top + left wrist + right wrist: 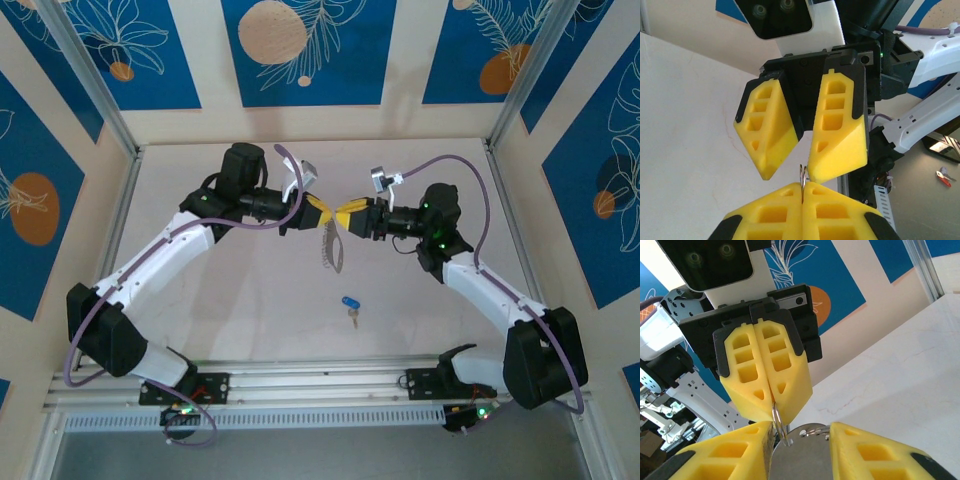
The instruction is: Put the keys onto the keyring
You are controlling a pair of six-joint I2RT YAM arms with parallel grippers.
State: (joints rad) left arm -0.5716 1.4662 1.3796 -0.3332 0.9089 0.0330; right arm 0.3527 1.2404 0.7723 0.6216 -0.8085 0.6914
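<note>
Keyring pinched in left jaws, right jaws apart — key separate

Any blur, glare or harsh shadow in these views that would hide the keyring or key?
Top external: even light, no glare, blue key small but sharp on the table. Left wrist: left gripper at the bottom edge slightly soft, right gripper crisp. Right wrist: the keyring, beyond the right fingers, is clear.

keyring: grey loop, hanging upright | key: blue head, lying flat, apart
</note>
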